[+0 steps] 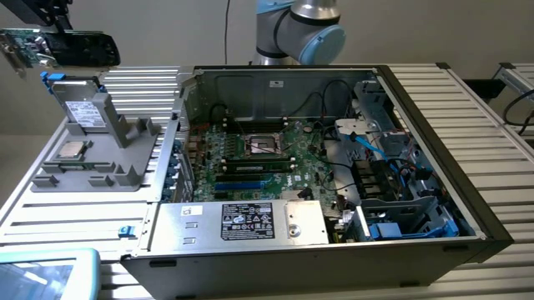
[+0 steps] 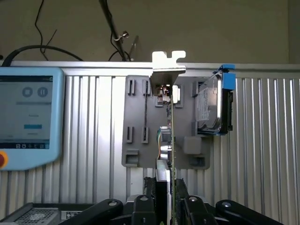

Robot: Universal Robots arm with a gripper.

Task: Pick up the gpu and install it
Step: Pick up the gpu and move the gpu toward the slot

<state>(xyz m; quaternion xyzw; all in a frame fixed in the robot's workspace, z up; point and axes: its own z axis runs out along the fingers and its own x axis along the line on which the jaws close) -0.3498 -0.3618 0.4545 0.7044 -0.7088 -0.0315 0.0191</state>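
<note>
My gripper [image 1: 59, 26] is shut on the gpu [image 1: 77, 50] and holds it in the air at the exterior view's upper left, above the grey parts holder [image 1: 109, 165]. Its black cover faces the camera, with the green board edge and silver bracket toward the exterior view's left. In the wrist view the gpu [image 2: 169, 122] is seen edge-on, its silver bracket [image 2: 168, 63] at the far end. My gripper [image 2: 168, 206] has a black finger pressed on each face of the card. The open computer case [image 1: 434, 156] with its motherboard [image 1: 259, 159] lies at the exterior view's centre and right.
A silver hard drive with blue tabs [image 1: 81, 106] stands upright in the holder, and a square CPU chip [image 1: 71, 150] lies beside it. The power supply [image 1: 242, 222] fills the case's near corner. A blue-rimmed teach pendant [image 2: 28, 117] rests on the slatted table [image 1: 75, 212].
</note>
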